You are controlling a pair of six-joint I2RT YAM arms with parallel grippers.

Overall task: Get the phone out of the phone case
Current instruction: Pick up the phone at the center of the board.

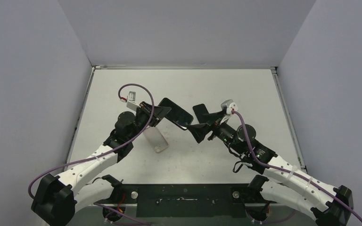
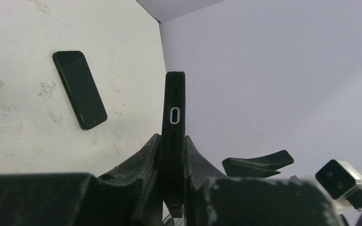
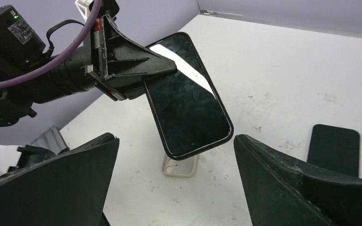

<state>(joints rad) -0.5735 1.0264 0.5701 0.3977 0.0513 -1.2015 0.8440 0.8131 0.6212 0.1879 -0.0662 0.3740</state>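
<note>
A black phone (image 3: 186,101) sits inside a black phone case (image 2: 174,89) and is held up above the table, its screen facing the right wrist camera. My left gripper (image 2: 173,137) is shut on one end of the cased phone, a finger on each face. From above, the phone (image 1: 176,113) juts to the right of the left gripper (image 1: 158,114). My right gripper (image 3: 176,139) is open wide just short of the phone's free end, touching nothing. In the top view the right gripper (image 1: 199,123) stands right next to that end.
A beige empty case (image 3: 179,165) lies on the white table (image 1: 245,94) below the held phone, and appears in the top view too (image 1: 156,140). A flat black phone-like slab (image 3: 333,149) lies on the table beside the right gripper, also in the left wrist view (image 2: 79,89). Grey walls enclose three sides.
</note>
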